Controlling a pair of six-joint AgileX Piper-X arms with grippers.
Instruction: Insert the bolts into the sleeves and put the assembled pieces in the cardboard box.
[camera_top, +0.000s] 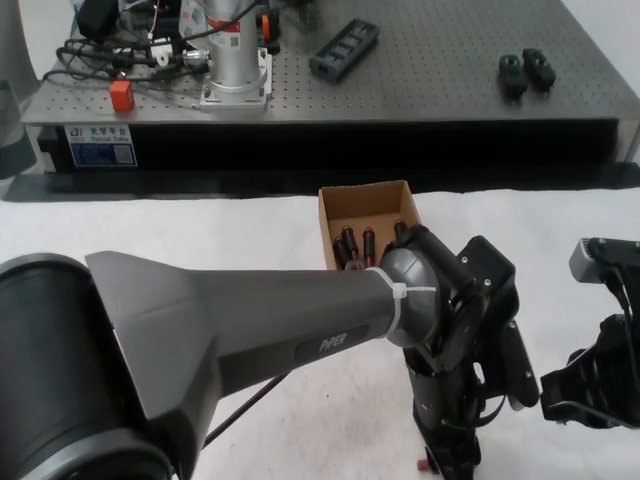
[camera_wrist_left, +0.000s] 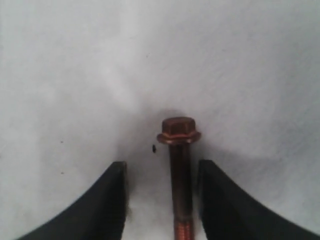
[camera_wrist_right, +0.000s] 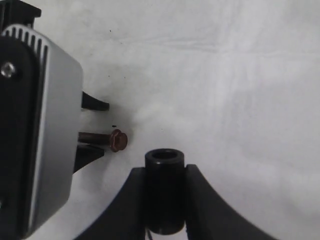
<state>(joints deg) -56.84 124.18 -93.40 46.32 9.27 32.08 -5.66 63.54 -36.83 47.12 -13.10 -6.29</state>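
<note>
A copper bolt (camera_wrist_left: 180, 167) with a hex flange head lies on the white cloth between the fingers of my left gripper (camera_wrist_left: 161, 167). The gripper is open, with cloth showing on both sides of the shank. In the high view the left arm (camera_top: 440, 300) points straight down in front of the cardboard box (camera_top: 332, 205), which holds several assembled pieces (camera_top: 358, 243). My right gripper (camera_wrist_right: 165, 172) is shut on a black sleeve (camera_wrist_right: 164, 192), whose open bore faces forward. It hovers just beside the bolt head (camera_wrist_right: 118, 140) and the left gripper's body (camera_wrist_right: 40, 130).
The right arm (camera_top: 600, 385) is at the right edge of the cloth (camera_top: 200, 225). Behind the cloth stands a perforated metal bench (camera_top: 430, 85) with a black tray (camera_top: 344, 48), two black-green parts (camera_top: 526, 72), an orange block (camera_top: 121, 94), a mount and cables.
</note>
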